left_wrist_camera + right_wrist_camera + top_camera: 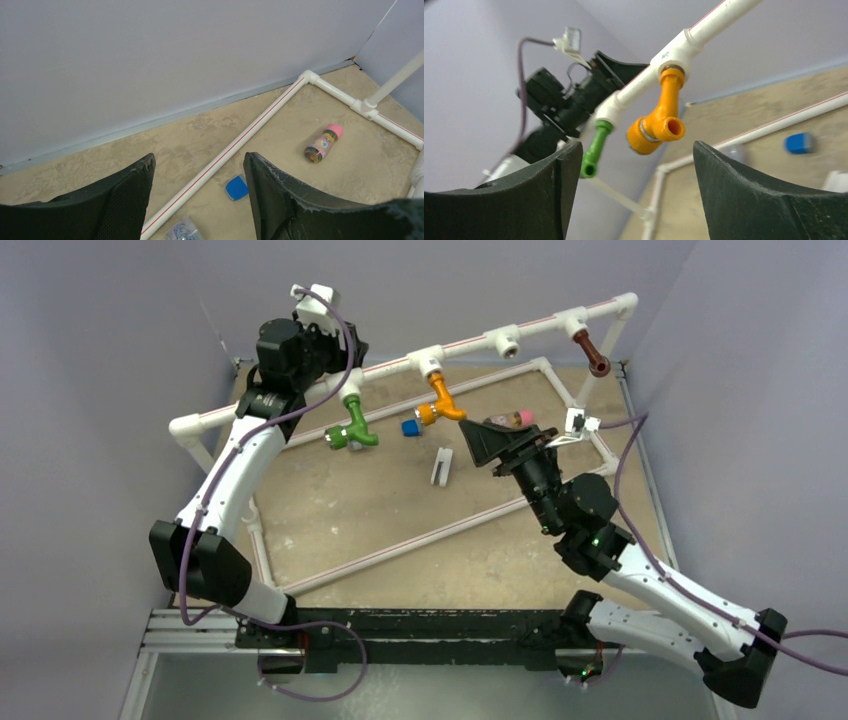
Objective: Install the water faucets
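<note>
Right arm is reaching forward low, black two-finger right gripper (634, 167) tilting up just short of the raised white plastic pipe rail (470, 343), jaws spread wide, gripping nothing. Left arm is stretching up to the rail's left part, black left gripper (200, 159) pointing nearly level beyond it, jaws apart, empty.

Three faucets are hanging under the rail:
- green bent-spout plastic faucet (352, 426), left
- orange bent-spout plastic faucet (440, 400), middle
- dark brown bent-spout plastic faucet (591, 351), right end

One white tee socket (505, 340), between orange and brown, is sitting unfilled.
</note>
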